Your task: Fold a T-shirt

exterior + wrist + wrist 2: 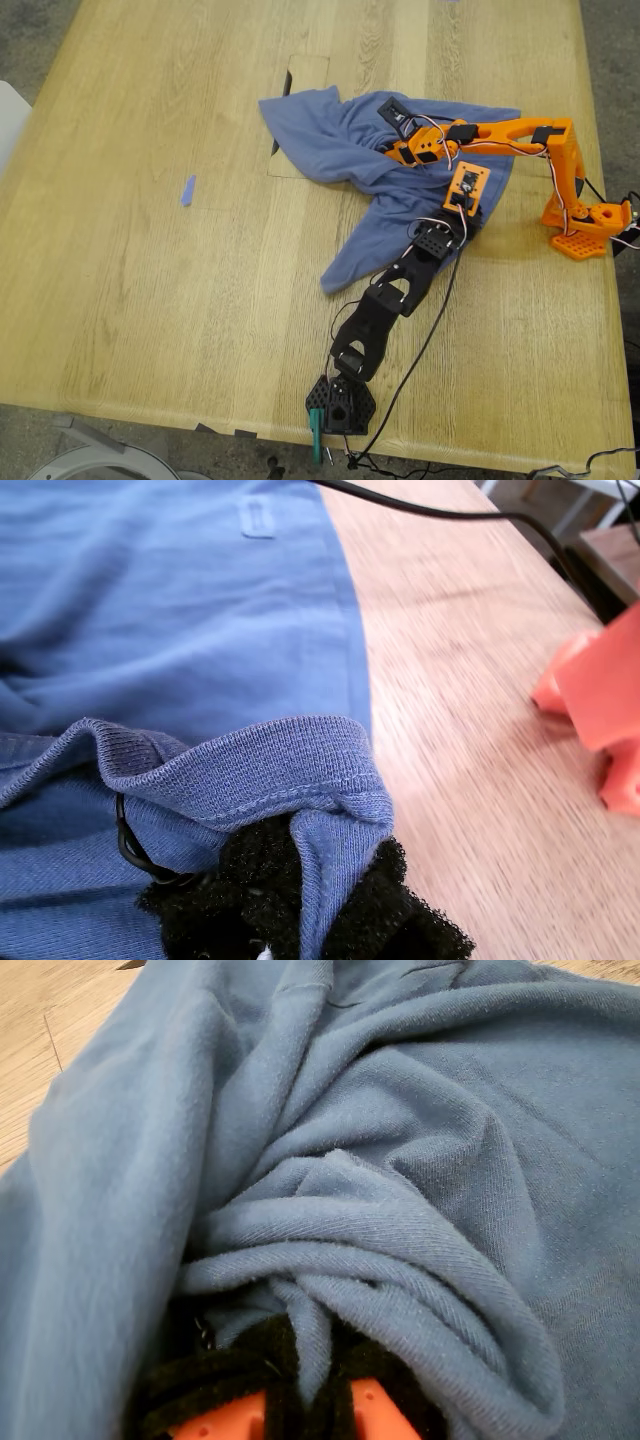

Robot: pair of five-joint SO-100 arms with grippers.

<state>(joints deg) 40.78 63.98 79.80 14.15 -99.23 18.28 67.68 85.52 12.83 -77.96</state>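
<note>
My first pincer (300, 900) is clenched on the ribbed collar (260, 765) of the T-shirt (400, 160); my second pincer (305, 1380) grips a bunched fold mid-tabletop (150, 250).

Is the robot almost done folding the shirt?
Not yet. The T-shirt is bunched and crumpled on the table, with no neat fold showing. My first gripper pinches a ribbed edge and my second gripper pinches a wad of cloth. All the folding is left.
</note>
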